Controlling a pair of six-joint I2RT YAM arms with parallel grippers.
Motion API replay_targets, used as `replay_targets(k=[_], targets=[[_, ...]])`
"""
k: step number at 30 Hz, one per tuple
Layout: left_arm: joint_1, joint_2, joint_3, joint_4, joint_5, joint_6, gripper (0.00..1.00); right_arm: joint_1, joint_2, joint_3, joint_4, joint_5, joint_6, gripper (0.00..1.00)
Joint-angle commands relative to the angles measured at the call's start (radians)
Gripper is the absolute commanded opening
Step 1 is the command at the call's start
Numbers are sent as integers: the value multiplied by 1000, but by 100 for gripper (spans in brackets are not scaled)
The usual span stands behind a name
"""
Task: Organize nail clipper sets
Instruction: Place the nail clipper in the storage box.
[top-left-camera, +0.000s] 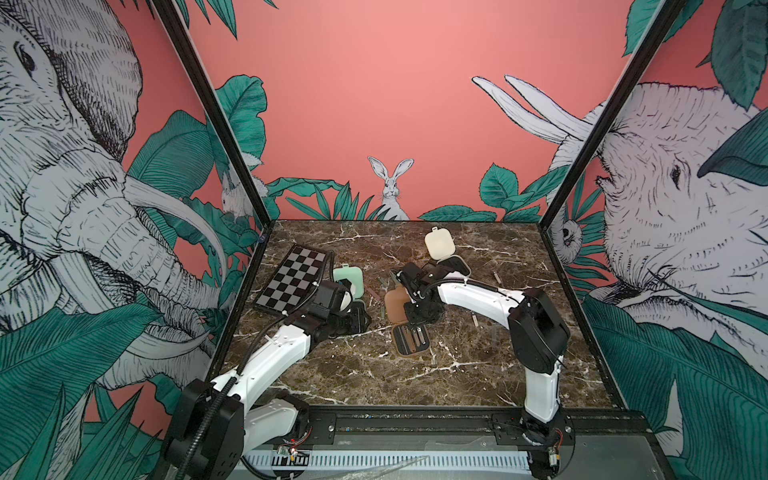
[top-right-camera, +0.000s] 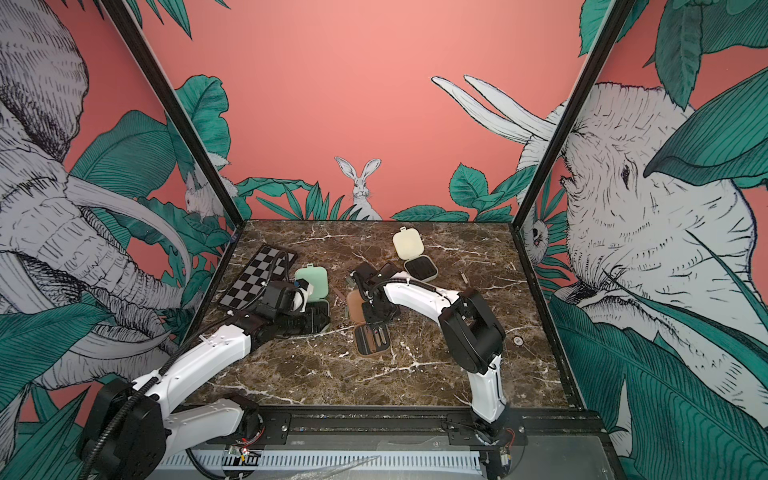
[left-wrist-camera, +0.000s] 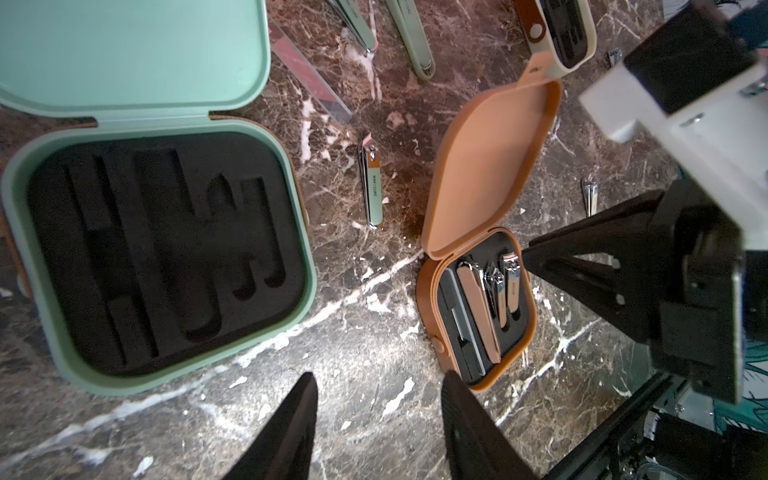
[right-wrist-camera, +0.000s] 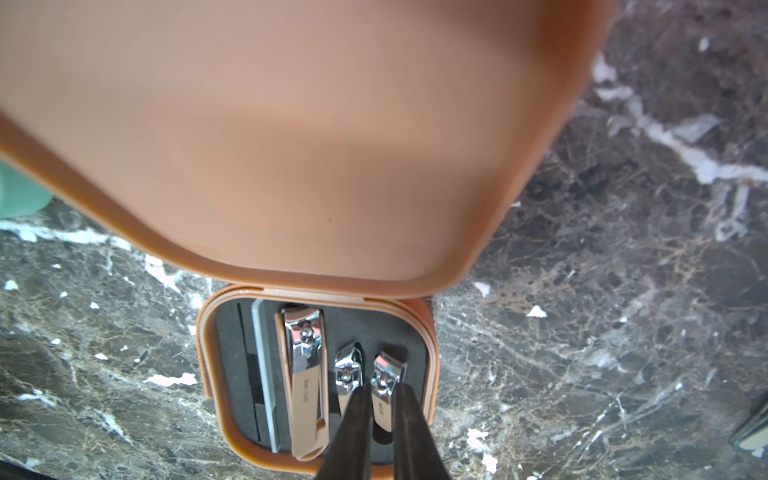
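Chrome clipper just under tips of right pincer, black foam beneath; left pincer agape.

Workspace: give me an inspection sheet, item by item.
Surface: brown marble table, white-veined.
Job's things: mint case open, insert empty; brown case open, tools seated; cream case open; mint clipper loose on the table.
Clutter: checkerboard beside the mint case.
Hands: left hand open over bare marble; right hand has fingers just over the small clipper in the brown case, not gripping it.
Cables: black conduit along each arm.
Surroundings: jungle-mural walls.
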Motion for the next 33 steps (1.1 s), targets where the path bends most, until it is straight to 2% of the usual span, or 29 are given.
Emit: replay_targets(k=[1, 11, 18, 26, 33], targets=[[4, -23, -13, -5, -7, -7, 51, -9, 31, 17, -16, 4, -8, 11], [4, -22, -9, -13, -12, -4, 51, -11, 68, -51, 29, -14, -1, 9], [4, -16, -1, -13, -9, -4, 51, -10, 54, -22, 10, 2, -5, 8], [4, -21, -2, -19, -12, -3, 51, -4, -8, 60, -32, 16, -14, 21], [4, -23, -3, -20, -18, 2, 51, 50, 17, 98, -45, -16, -8, 29]])
